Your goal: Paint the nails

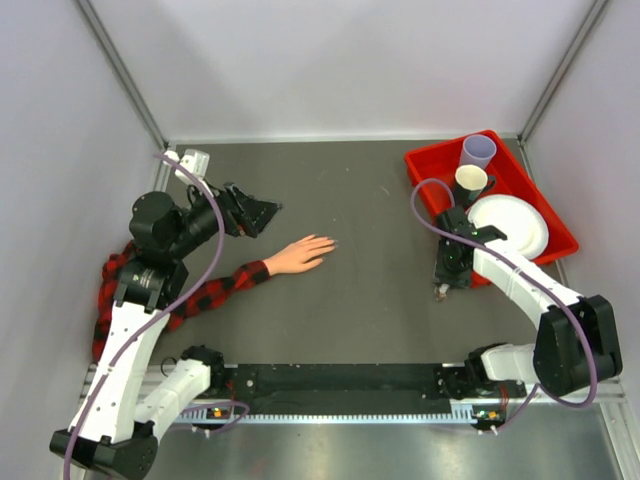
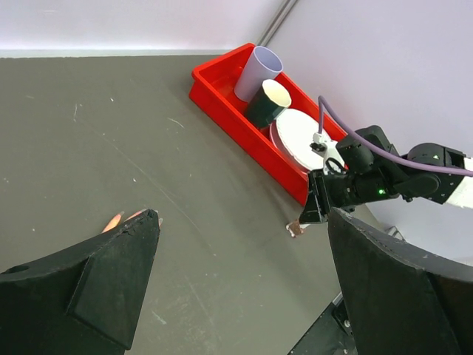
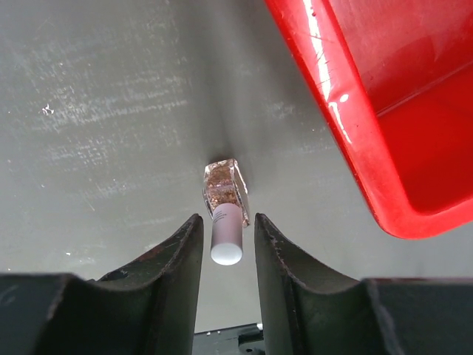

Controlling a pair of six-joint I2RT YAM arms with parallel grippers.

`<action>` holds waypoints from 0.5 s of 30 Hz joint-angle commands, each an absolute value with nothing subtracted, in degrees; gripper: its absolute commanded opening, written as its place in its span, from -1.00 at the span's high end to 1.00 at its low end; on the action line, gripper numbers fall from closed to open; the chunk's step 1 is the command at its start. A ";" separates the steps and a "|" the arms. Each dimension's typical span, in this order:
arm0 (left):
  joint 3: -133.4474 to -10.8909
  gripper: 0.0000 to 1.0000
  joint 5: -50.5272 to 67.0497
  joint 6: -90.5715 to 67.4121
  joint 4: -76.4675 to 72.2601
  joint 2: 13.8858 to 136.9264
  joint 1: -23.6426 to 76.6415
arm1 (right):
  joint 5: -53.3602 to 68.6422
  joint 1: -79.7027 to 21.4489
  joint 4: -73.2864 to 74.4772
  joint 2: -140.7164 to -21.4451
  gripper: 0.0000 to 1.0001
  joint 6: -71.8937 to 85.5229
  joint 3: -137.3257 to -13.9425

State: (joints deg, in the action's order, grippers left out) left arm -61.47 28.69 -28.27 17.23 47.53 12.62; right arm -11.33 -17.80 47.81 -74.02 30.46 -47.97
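The peach mannequin hand [image 1: 300,254] lies palm down at centre-left, its plaid sleeve [image 1: 200,295] trailing left. The nails [image 1: 330,243] are too small to make out. My left gripper [image 1: 255,213] hangs wide open and empty just behind the hand; in the left wrist view [image 2: 242,214] two fingertips of the hand [image 2: 114,220] peek past its left finger. A small glitter nail polish bottle [image 3: 222,188] with a white cap stands on the table by the tray. My right gripper [image 3: 227,218] straddles the cap, jaws open with small gaps either side. The bottle also shows in the top view [image 1: 440,292].
A red tray [image 1: 415,175] at the back right holds a purple cup [image 1: 478,151], a dark cup [image 1: 471,180] and a white plate [image 1: 510,225]. Its corner [image 3: 355,148] sits close to the right of the bottle. White walls enclose the table.
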 commanded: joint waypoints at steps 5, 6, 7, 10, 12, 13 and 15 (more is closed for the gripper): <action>-59.94 -0.99 29.97 -28.30 16.17 47.29 12.39 | -11.95 -18.10 47.46 -74.71 0.62 30.85 -47.90; -59.85 -0.99 30.23 -28.30 16.26 47.29 12.39 | -12.21 -18.45 47.37 -74.88 0.78 30.94 -47.81; -59.59 -0.99 30.58 -27.95 16.26 47.37 12.39 | -12.39 -18.72 47.37 -75.32 0.89 30.94 -47.99; -58.37 -0.93 34.97 -27.16 15.39 47.72 12.39 | -12.83 -20.90 47.02 -74.54 1.00 30.85 -48.77; -57.31 -0.87 40.48 -27.07 13.98 48.07 12.48 | -12.40 -22.67 46.85 -72.87 1.00 30.50 -50.09; -55.91 -0.84 42.78 -27.51 11.36 48.51 12.65 | -11.61 -24.42 46.76 -72.34 1.00 29.02 -52.19; -53.97 -0.74 47.79 -28.65 7.14 49.13 14.75 | -6.19 -26.36 46.85 -70.84 1.00 26.38 -54.65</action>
